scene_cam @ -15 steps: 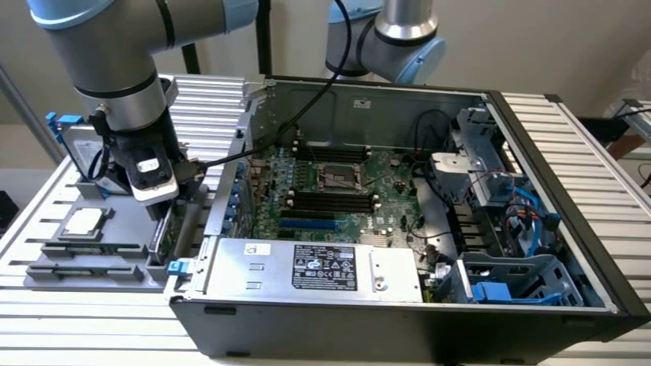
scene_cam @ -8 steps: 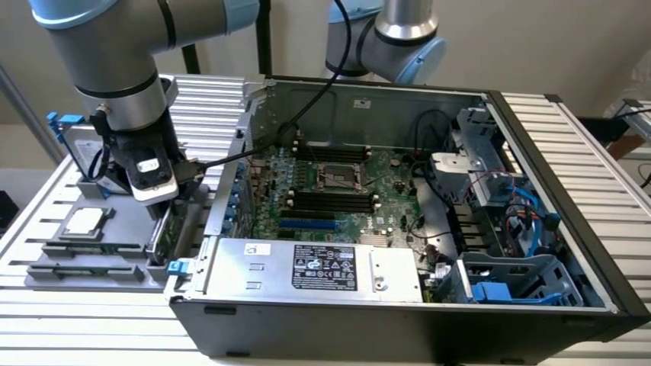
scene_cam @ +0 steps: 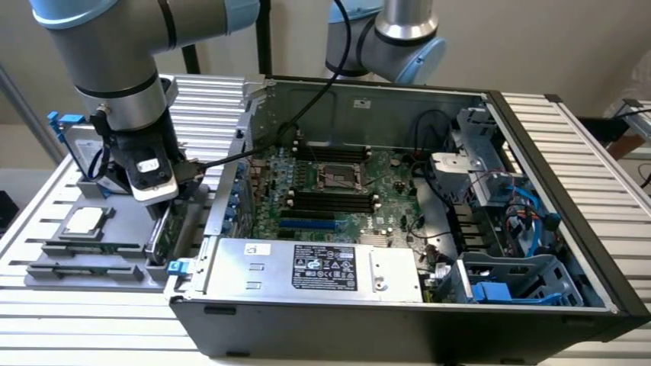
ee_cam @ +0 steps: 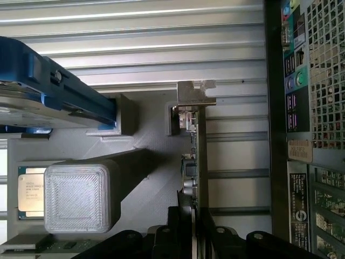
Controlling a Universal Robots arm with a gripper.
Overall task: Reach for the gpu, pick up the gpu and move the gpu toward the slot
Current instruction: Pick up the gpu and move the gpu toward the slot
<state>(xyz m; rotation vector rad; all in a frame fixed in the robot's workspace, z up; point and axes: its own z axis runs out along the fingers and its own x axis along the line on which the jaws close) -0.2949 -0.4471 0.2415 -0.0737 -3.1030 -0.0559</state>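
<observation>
The gpu [scene_cam: 163, 229] stands edge-on in the grey holder tray [scene_cam: 61, 271], at the exterior view's left beside the computer case. In the wrist view the gpu [ee_cam: 202, 156] is a thin dark blade with its silver bracket [ee_cam: 196, 95] at the far end. My gripper [scene_cam: 160, 202] is low over the card. In the wrist view my gripper [ee_cam: 191, 218] has its black fingers [ee_cam: 173, 229] pressed against both faces of the card, shut on it. The card still sits in the holder. The blue slot [scene_cam: 308, 226] lies on the motherboard inside the open case.
A square silver processor chip [scene_cam: 85, 221] and a hard drive in a blue frame [scene_cam: 73, 133] share the tray. The case's perforated rear wall [ee_cam: 323, 81] stands close beside the card. A power supply [scene_cam: 315, 267] and cables [scene_cam: 437, 191] crowd the case, and a second arm [scene_cam: 392, 34] is behind it.
</observation>
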